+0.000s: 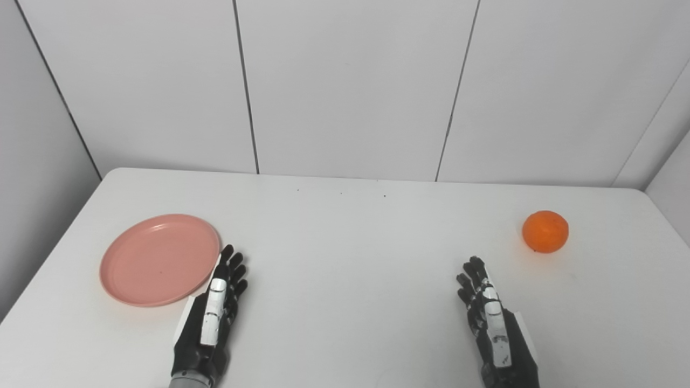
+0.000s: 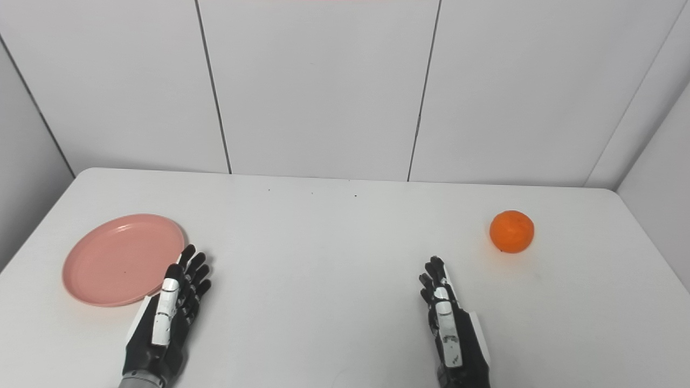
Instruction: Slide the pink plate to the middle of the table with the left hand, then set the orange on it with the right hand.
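My left hand (image 1: 213, 307) lies loose and empty beside the pink plate (image 1: 159, 259), at its right rim, placed to slide it across. The plate sits at the table's (image 1: 345, 253) left side (not yet the middle). My right hand (image 1: 493, 318) rests empty with its fingers extended, near the orange (image 1: 545, 231) at the far right, waiting its turn.

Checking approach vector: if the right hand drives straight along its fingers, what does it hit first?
Probably nothing: the right hand points up-table, passing left of the orange; only bare table ahead.
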`<state>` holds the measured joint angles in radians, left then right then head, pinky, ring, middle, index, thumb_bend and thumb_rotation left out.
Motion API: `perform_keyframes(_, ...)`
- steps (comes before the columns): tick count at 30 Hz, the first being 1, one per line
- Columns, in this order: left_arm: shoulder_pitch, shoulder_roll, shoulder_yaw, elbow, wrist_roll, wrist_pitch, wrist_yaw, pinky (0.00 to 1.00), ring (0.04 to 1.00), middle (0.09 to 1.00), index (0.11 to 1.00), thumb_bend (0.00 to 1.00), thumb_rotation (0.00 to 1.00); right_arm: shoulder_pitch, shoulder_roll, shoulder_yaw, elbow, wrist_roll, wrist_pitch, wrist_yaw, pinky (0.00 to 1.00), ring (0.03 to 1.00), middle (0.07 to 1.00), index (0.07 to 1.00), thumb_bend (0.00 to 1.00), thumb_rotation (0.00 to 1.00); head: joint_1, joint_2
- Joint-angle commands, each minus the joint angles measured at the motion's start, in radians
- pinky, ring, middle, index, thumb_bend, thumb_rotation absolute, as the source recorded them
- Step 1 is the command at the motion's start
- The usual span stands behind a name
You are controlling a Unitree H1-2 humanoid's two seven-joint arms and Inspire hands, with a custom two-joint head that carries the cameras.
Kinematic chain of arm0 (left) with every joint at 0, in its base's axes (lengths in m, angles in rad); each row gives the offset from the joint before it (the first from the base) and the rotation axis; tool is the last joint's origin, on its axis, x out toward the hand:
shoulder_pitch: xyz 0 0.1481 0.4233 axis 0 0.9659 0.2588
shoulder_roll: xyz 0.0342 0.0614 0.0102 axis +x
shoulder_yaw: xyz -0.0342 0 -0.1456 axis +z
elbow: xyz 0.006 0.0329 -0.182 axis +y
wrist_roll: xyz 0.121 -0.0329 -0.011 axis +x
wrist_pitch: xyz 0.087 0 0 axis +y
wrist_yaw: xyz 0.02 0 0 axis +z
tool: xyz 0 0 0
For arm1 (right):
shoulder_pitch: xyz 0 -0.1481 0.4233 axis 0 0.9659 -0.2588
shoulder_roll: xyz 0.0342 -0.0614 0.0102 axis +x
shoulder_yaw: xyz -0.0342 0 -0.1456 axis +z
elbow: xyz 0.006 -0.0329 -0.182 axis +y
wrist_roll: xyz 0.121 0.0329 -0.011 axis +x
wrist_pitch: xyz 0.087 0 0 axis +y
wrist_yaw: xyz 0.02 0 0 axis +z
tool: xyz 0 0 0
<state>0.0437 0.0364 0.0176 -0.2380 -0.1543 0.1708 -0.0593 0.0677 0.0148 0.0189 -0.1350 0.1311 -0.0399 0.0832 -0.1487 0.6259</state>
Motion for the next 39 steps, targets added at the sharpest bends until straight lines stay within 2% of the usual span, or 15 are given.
perform_keyframes(1,-0.025,0.005,0.003,-0.037,-0.004,-0.003,-0.005,1.0,1.0,1.0,1.0,0.74,1.0,-0.012,0.003,0.001,-0.025,0.006,0.007,0.0,0.99,0.969,0.977,0.974,0.71,1.0,-0.012,-0.004)
perform_keyframes(20,-0.023,0.008,0.0,-0.03,0.0,-0.012,-0.011,1.0,1.0,1.0,1.0,0.73,1.0,-0.01,0.001,0.003,-0.023,0.01,0.002,0.0,1.0,0.972,0.98,0.979,0.71,1.0,0.014,-0.009)
perform_keyframes(24,-0.021,-0.005,-0.008,-0.016,0.003,-0.028,-0.008,1.0,1.0,1.0,1.0,0.72,1.0,-0.008,-0.011,-0.003,0.0,0.029,-0.018,0.01,1.0,0.972,0.98,0.982,0.71,1.0,0.055,-0.04)
perform_keyframes(26,-0.024,-0.016,-0.013,0.008,0.002,-0.045,-0.009,1.0,1.0,1.0,1.0,0.72,1.0,-0.011,-0.023,-0.011,0.025,0.043,-0.039,0.021,1.0,0.974,0.984,0.985,0.71,1.0,0.105,-0.071)
perform_keyframes(28,-0.027,-0.028,-0.018,0.033,0.008,-0.065,-0.007,1.0,1.0,1.0,1.0,0.71,1.0,-0.012,-0.038,-0.019,0.045,0.054,-0.051,0.034,1.0,0.976,0.989,0.988,0.71,1.0,0.139,-0.085)
perform_keyframes(39,-0.031,-0.082,-0.044,0.105,0.048,-0.145,0.02,1.0,1.0,1.0,1.0,0.69,1.0,-0.016,-0.103,-0.047,0.112,0.088,-0.092,0.09,1.0,0.991,1.0,1.0,0.74,1.0,0.235,-0.124)
